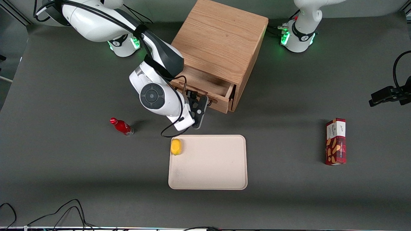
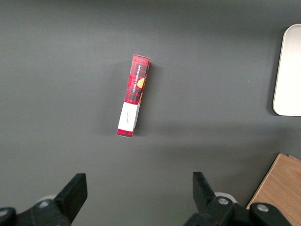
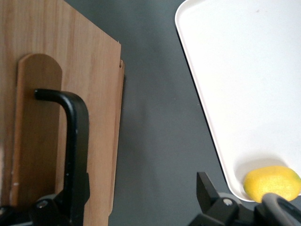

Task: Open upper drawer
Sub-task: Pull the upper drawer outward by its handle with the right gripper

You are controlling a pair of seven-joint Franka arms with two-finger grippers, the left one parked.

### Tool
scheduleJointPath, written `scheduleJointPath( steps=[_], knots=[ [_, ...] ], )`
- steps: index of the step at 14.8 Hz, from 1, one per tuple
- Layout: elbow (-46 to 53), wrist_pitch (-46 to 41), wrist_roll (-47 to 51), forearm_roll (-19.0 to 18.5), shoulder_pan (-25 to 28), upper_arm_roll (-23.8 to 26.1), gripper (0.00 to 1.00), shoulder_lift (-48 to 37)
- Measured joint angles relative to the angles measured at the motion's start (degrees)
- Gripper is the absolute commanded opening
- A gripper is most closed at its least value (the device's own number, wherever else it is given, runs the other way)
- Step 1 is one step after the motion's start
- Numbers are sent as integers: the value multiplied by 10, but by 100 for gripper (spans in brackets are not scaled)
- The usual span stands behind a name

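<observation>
The oak cabinet stands at the back middle of the table. Its upper drawer is pulled partway out, and its bare wooden inside shows. My right gripper hangs at the drawer's front panel, at the end toward the working arm. In the right wrist view the drawer front carries the black wire handle. The gripper is open wide. One finger lies against the handle's lower run and the other finger stands apart over the dark table. Nothing is gripped between them.
A cream tray lies nearer the front camera than the cabinet, with a yellow lemon in its corner. A small red bottle lies toward the working arm's end. A red biscuit box lies toward the parked arm's end.
</observation>
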Motion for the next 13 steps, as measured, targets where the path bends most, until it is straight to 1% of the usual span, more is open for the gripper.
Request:
scheduleJointPath(
  steps=[13],
  knots=[
    [36, -24, -23, 0, 0, -21, 100, 18]
  ],
)
